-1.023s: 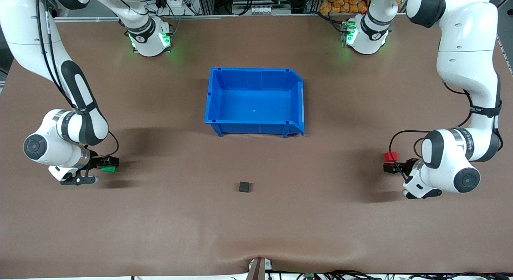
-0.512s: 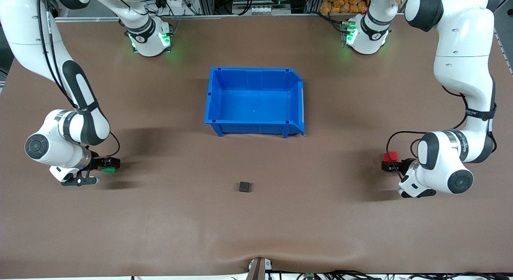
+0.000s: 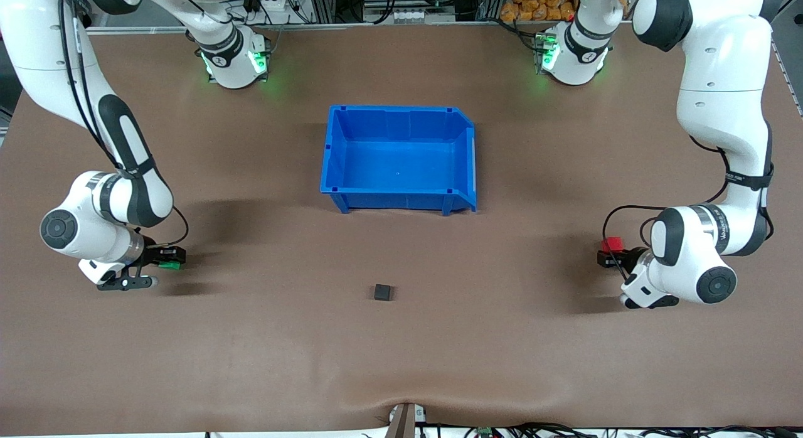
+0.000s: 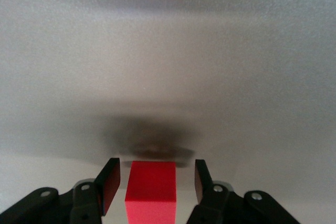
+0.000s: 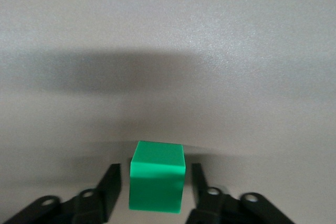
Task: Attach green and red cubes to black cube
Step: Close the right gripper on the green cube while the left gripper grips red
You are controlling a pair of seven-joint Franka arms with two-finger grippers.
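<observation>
Left tool (image 4: 152, 184) astride red cube (image 4: 151, 190), gaps visible | right tool (image 5: 152, 184) astride green cube (image 5: 157, 177), contact unclear

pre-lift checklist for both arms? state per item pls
1. Small red cube centred between the left gripper jaws: ok.
2. Left jaws shut on the red cube: not ok, a gap shows on each side.
3. Small green cube centred between the right gripper jaws: ok.
4. Right jaws shut on the green cube: not ok, gaps show on both sides.
5. Small matte black cube alone on the brown table mat, nearer the camera than the blue plastic bin: ok.
6. Cubes square to the jaws: ok.
</observation>
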